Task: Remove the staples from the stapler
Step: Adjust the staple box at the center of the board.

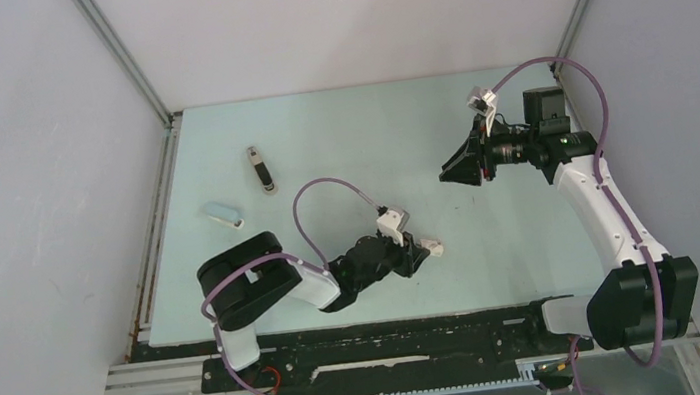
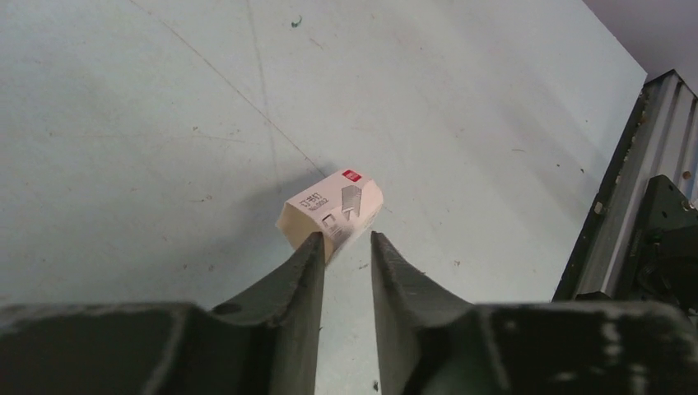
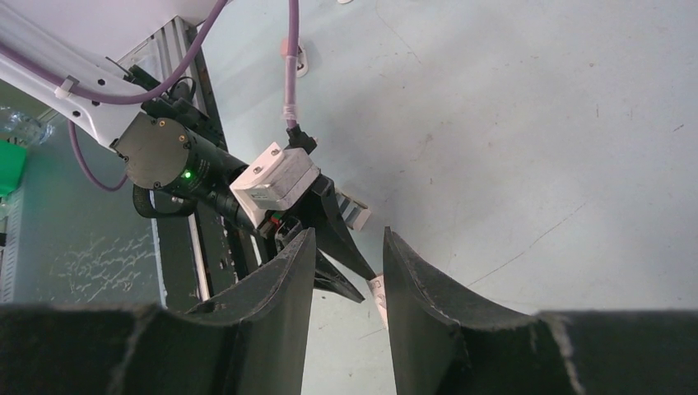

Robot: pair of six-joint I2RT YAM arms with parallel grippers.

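"While the left hand point(image 2: 346, 239) is sitting low over the surface point(image 1: 492, 240), where is the stapler point(image 1: 262, 169) lying?"

"It is lying flat at the far left of the surface, well apart from both hands."

"How is the left hand standing?"

"Its fingers point(image 2: 304, 271) are standing narrowly spread, pinching nothing. A small printed box point(image 2: 333, 207) is lying just beyond the tips. One fingertip is overlapping its near corner in the wrist view, and I cannot tell whether they are touching."

"And the right hand point(image 3: 348, 233)?"

"It is hanging raised at the far right, fingers spread, gripping nothing."
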